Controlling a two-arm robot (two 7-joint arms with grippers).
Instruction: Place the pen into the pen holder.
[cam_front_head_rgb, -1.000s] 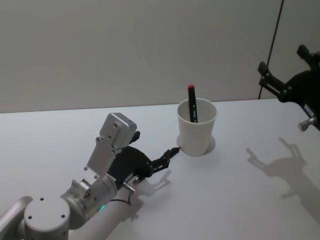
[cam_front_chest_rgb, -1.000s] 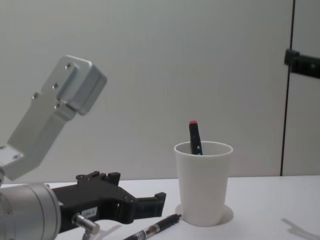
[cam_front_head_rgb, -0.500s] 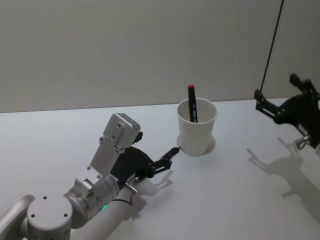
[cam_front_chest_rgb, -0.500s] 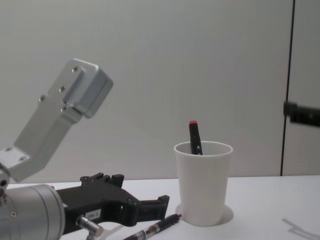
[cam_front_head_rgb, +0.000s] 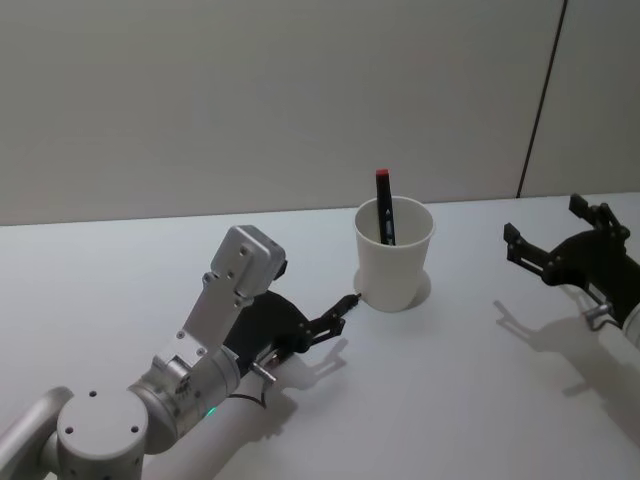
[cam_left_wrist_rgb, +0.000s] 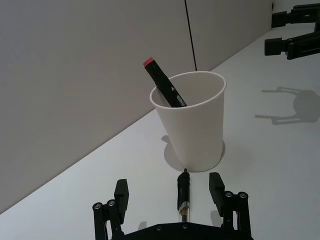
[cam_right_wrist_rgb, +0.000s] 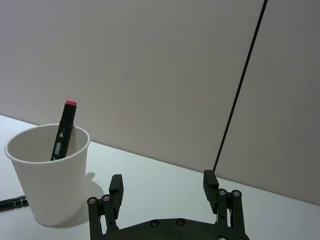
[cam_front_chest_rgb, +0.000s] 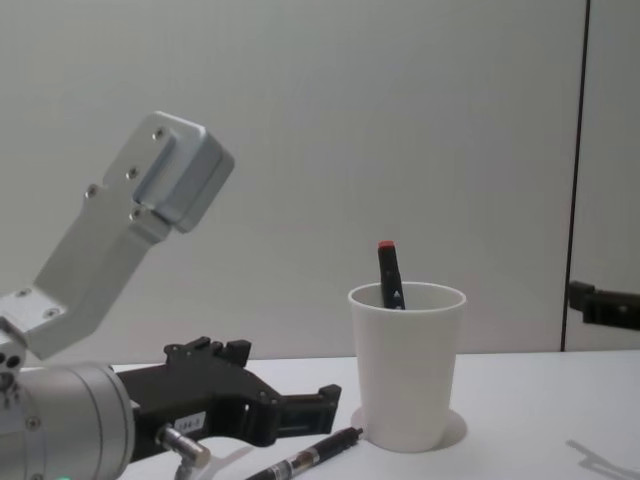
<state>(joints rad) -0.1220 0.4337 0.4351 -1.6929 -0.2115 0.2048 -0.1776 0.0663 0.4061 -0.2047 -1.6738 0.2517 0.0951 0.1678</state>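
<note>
Pen (cam_left_wrist_rgb: 183, 195) inside spread left hand (cam_left_wrist_rgb: 168, 180), gaps both sides.

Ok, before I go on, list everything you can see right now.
pen holder: one, white paper cup, upright mid-table.
marker: one, black with red cap, leaning inside the pen holder.
pen: one, black and clear, lying on the table, tip by the pen holder's base.
table: one, white.
left gripper: one, black, open, straddling the pen low on the table.
right gripper: one, black, open, above the table right of the pen holder.
</note>
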